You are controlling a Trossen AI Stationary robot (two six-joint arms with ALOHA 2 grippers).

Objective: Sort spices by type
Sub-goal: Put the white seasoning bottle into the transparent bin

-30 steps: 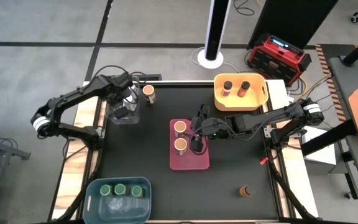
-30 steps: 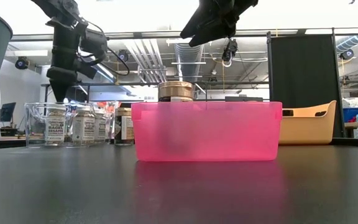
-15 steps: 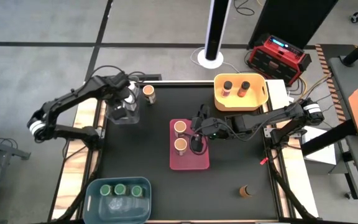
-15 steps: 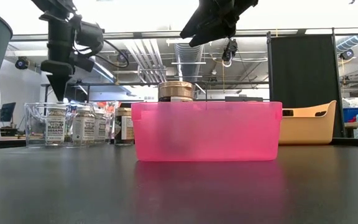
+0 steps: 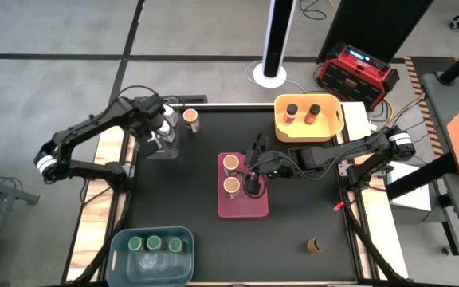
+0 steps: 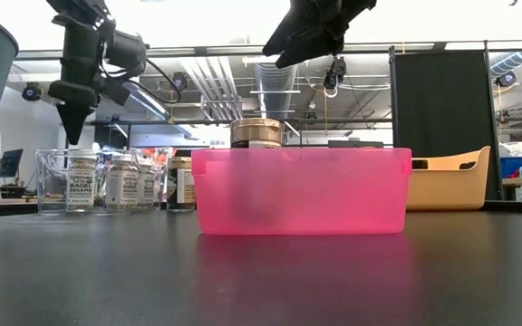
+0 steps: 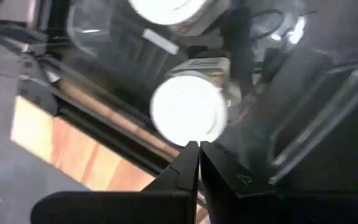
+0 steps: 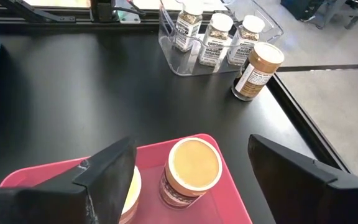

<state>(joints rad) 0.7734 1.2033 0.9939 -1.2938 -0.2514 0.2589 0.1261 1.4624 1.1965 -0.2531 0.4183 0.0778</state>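
Observation:
My left gripper is shut and hangs just above the clear bin at the table's far left, over a white-lidded spice jar; in the low view my left gripper is clear of the jars. My right gripper is open and hovers high over the pink bin. Two orange-lidded jars stand in that bin. Its fingers stand on either side of one orange-lidded jar without touching it.
An orange-lidded jar stands on the table beside the clear bin. The yellow bin at the far right holds two dark-lidded jars. The blue bin at the near left holds green-lidded jars. A dark-lidded jar stands alone near right.
My left gripper has shifted a little toward the table's left edge above the clear bin and has tipped slightly. My right gripper and the jars have stayed where they were.

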